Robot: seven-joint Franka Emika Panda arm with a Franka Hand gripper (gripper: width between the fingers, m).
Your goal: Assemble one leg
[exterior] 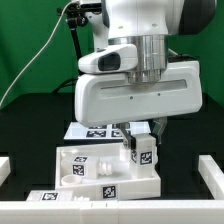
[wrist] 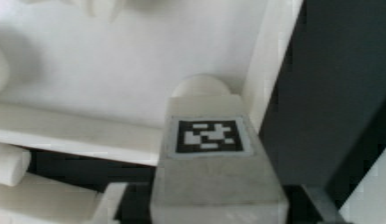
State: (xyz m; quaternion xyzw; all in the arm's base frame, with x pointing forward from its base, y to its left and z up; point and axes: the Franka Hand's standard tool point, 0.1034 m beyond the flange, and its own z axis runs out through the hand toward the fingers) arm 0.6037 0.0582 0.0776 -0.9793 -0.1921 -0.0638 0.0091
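The leg [exterior: 143, 152] is a small white post with a black-and-white tag on its face. It stands upright over the exterior view's right end of the large white tray [exterior: 95, 178]. My gripper [exterior: 140, 136] comes down from above and is shut on the leg's top. In the wrist view the leg [wrist: 211, 140] fills the middle with its tag facing the camera. My gripper [wrist: 211, 208] holds it with a finger on either side, and the tray [wrist: 101, 70] lies behind it. I cannot tell whether the leg's lower end touches the tray.
The marker board [exterior: 92, 130] lies flat behind the tray. More white tagged parts [exterior: 80, 162] rest on the tray's left part. Low white rails stand at the left [exterior: 5, 166], right [exterior: 210, 176] and front [exterior: 60, 214] of the black table.
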